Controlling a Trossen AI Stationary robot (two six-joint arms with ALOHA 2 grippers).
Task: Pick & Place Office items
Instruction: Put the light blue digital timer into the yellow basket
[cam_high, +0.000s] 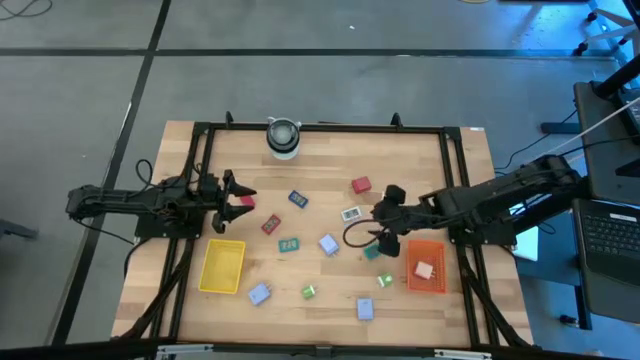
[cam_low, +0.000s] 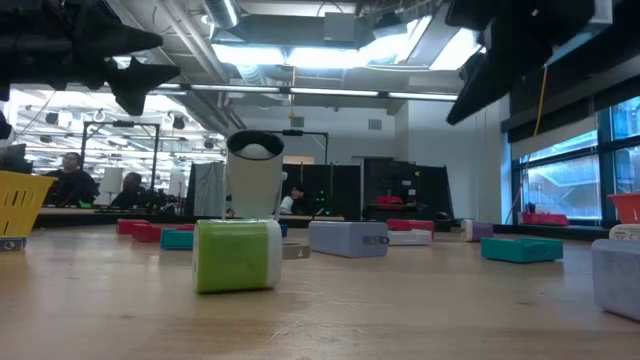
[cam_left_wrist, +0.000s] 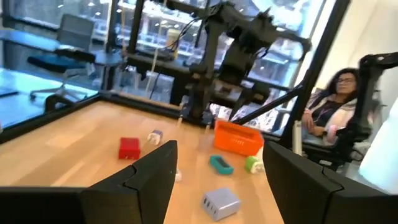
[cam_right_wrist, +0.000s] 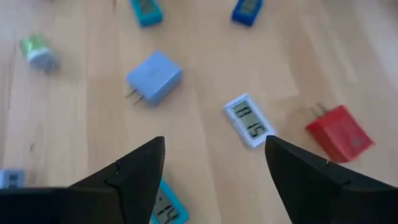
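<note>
The right claw (cam_high: 383, 222) is hovering over the middle of the desk (cam_high: 330, 300), a little toward the right edge, with its fingers standing apart and holding nothing. In the right wrist view the little white display (cam_right_wrist: 249, 121) is lying just ahead of the gap between the fingers, with the lavender plug block (cam_right_wrist: 154, 78) farther out and the red plug block (cam_right_wrist: 340, 133) off to one side; a teal display (cam_right_wrist: 163, 208) is sitting almost under one finger. The white display's long axis is running slantwise to the line of the fingers, so the wrist would probably need a small turn before closing across its narrow side. From above, that white display (cam_high: 350, 213) is sitting just beside this claw on the side toward the desk's centre, far nearer the right arm than the left.

The left claw (cam_high: 232, 192) is waiting near the left edge, fingers apart and empty.

The other items are lying scattered over the middle and near part of the desk. The red tray (cam_high: 425, 267) near the right edge is already holding one pale item, while the yellow tray (cam_high: 222, 266) near the left edge is looking empty.
</note>
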